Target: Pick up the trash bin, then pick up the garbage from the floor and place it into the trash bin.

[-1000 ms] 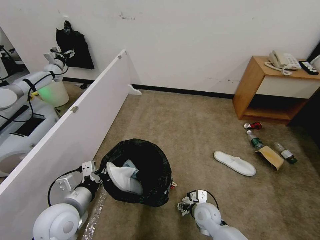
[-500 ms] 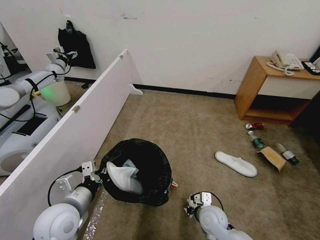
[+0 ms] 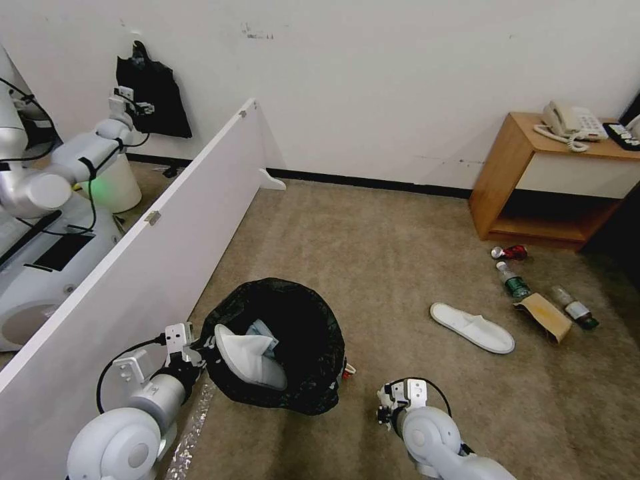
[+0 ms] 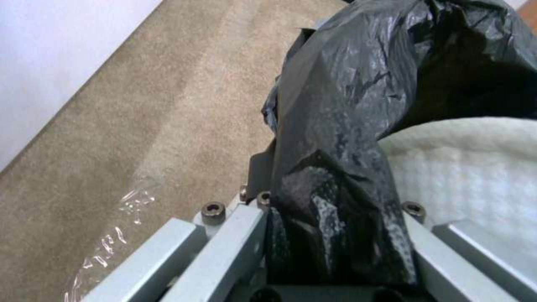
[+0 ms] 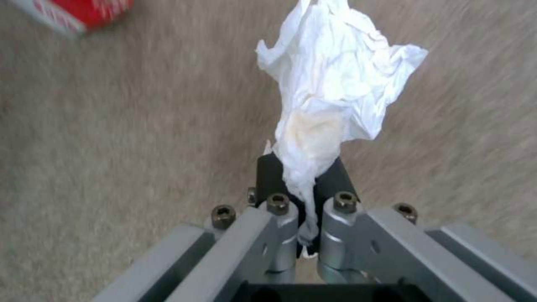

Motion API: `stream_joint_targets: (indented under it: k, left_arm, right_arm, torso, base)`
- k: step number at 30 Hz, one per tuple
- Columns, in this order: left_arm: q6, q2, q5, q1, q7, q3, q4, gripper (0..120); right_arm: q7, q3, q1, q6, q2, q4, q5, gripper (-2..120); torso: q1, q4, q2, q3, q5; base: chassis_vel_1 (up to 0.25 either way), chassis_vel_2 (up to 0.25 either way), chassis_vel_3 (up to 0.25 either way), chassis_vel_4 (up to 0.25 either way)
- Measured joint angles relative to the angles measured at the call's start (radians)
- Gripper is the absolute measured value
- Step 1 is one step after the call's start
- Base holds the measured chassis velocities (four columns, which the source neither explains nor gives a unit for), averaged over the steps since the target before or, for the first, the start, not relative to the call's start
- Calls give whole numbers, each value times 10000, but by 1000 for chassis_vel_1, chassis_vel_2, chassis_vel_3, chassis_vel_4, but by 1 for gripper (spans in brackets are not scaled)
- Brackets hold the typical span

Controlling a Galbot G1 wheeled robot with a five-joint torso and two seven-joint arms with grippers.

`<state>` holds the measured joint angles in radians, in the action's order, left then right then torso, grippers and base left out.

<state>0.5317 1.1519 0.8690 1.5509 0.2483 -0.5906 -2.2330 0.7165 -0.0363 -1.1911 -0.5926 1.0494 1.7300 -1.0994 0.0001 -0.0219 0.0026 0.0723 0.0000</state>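
The trash bin [image 3: 303, 320], lined with a glossy black bag, stands on the carpet in front of me. My left gripper [image 3: 195, 351] is shut on its left rim [image 4: 330, 197]. A white slipper [image 3: 248, 360] lies inside the bin. My right gripper [image 3: 385, 408] is low over the carpet to the bin's right, shut on a white tissue wad [image 5: 330, 92]. A red-white carton [image 3: 347, 369] lies against the bin's side. Farther right on the floor lie a second slipper [image 3: 472, 327], a brown paper bag [image 3: 543, 315], two bottles [image 3: 512, 280] and a red can [image 3: 508, 252].
A long white partition board [image 3: 153, 233] runs along my left. Behind it stand another robot [image 3: 47, 193] and a white bucket glowing green [image 3: 113, 187]. A wooden nightstand [image 3: 507, 180] with a telephone [image 3: 567, 123] stands at the right wall. Open carpet lies between.
My right gripper has risen a little and moved slightly right, holding the tissue. The other robot's arm behind the partition has swung. The bin and left gripper have stayed put.
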Motion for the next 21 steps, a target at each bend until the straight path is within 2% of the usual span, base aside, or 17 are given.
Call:
stream_joint_targets:
  k: [6, 9, 13, 15, 18, 21]
  left_arm:
    - [18, -3, -11, 10, -7, 75, -45, 4]
    - [69, -49, -25, 11, -7, 104, -102, 4]
    - [121, -126, -24, 38, -8, 114, -161, 4]
    - [412, -417, 91, 198, -31, 108, -352, 4]
    - [496, -529, 123, 255, -49, 105, -409, 4]
    - [680, -913, 233, 382, -32, 93, -558, 4]
  right_arm:
    - [94, 311, -140, -22, -586, 801, -92, 0]
    - [113, 806, -342, -51, -1190, 1573, -191, 0]
    - [31, 1230, -481, -67, -1601, 2082, -237, 0]
    - [-285, 2253, -806, -83, -2387, 3066, -357, 0]
    - [-408, 2512, -883, -83, -2548, 3253, -356, 0]
    - [-975, 3368, -1018, -20, -2979, 3809, -166, 0]
  torso:
    - [0, -1, 0, 0, 0]
    - [-1, -1, 0, 0, 0]
    - [0, -1, 0, 0, 2]
    - [0, 0, 0, 0, -1]
    - [0, -2, 0, 0, 1]
    - [0, -1, 0, 0, 0]
  base:
    - [0, 0, 0, 0]
    - [0, 0, 0, 0]
    - [0, 0, 0, 0]
    - [0, 0, 0, 0]
    - [0, 0, 0, 0]
    - [0, 0, 0, 0]
